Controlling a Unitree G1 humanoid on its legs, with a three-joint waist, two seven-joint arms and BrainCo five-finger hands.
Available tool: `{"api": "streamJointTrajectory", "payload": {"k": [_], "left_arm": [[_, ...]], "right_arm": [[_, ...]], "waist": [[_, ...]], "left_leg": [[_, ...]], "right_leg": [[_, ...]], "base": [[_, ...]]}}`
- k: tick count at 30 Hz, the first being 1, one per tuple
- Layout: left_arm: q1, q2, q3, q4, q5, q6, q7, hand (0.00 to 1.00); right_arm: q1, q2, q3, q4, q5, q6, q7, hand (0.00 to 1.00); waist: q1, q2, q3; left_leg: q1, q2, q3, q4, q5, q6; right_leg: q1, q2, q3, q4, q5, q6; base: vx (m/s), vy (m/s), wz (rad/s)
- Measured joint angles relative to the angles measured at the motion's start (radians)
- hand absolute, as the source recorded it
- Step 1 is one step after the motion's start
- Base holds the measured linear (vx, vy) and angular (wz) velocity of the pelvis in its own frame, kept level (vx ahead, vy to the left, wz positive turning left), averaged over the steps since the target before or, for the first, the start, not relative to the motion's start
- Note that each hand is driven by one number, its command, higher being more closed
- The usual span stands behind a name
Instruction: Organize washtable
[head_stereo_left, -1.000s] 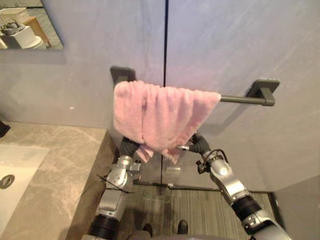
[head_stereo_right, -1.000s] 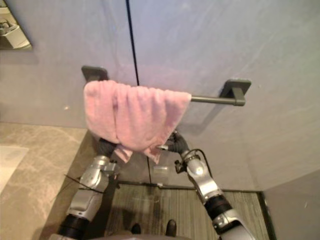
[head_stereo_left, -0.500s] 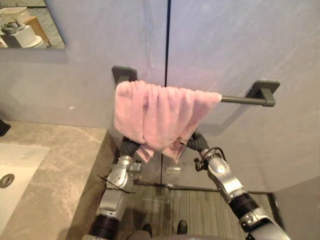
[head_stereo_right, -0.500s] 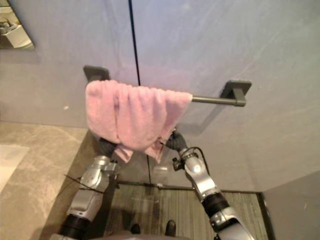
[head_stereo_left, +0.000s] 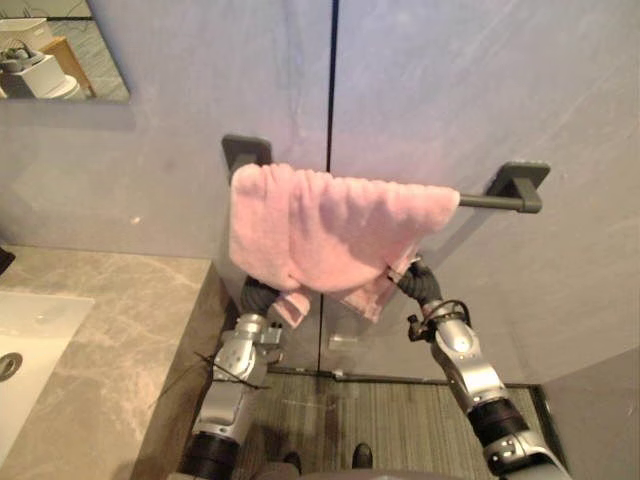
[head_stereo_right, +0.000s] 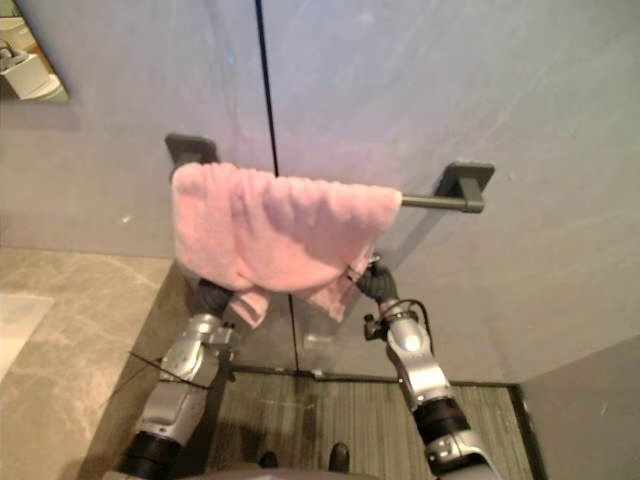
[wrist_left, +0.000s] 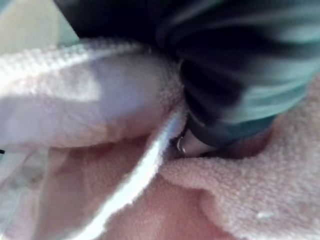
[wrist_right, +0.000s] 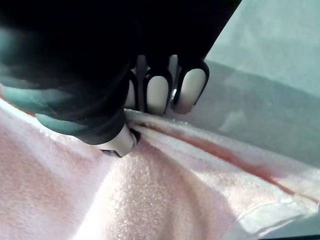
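Pink towel (head_stereo_left: 320, 230) hangs bunched over rail (head_stereo_left: 490, 201); soft, light, prob. slides easily, best gripped at hem. R hand (wrist_right: 156, 95) under rail pinches lower edge; L hand (head_stereo_left: 260, 293) buried in cloth, fingers can't tell.

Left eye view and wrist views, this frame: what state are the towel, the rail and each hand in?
pink towel: draped over the rail, bunched toward its left end, lower right corner pulled out sideways.
towel rail: fixed to the wall, right end bare.
right hand: pinching the towel's edge between thumb and fingers.
left hand: tucked into the towel's lower left folds, grip hidden by cloth.
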Motion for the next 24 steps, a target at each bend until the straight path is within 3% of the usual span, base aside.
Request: {"api": "streamJointTrajectory", "payload": {"k": [8, 24], "left_arm": [[0.032, -0.003, 0.000, -0.001, 0.000, 0.001, -0.016, 1.00], [0.033, -0.020, -0.019, -0.024, 0.000, 0.002, -0.038, 1.00]], "right_arm": [[0.038, 0.001, -0.044, -0.006, -0.018, 0.000, 0.000, 1.00], [0.114, 0.010, -0.130, -0.065, -0.018, 0.000, -0.013, 1.00]], "waist": [[-0.019, 0.008, 0.005], [-0.025, 0.021, 0.011]], "left_leg": [[0.013, 0.000, 0.013, 0.002, 0.000, 0.000], [0.019, 0.000, 0.019, 0.001, 0.000, 0.000]], "right_leg": [[0.002, 0.000, 0.011, 0.000, 0.000, 0.000], [0.004, 0.000, 0.017, 0.000, 0.001, 0.001]], "base": [[0.00, 0.015, -0.03], [0.00, 0.002, 0.00]]}}
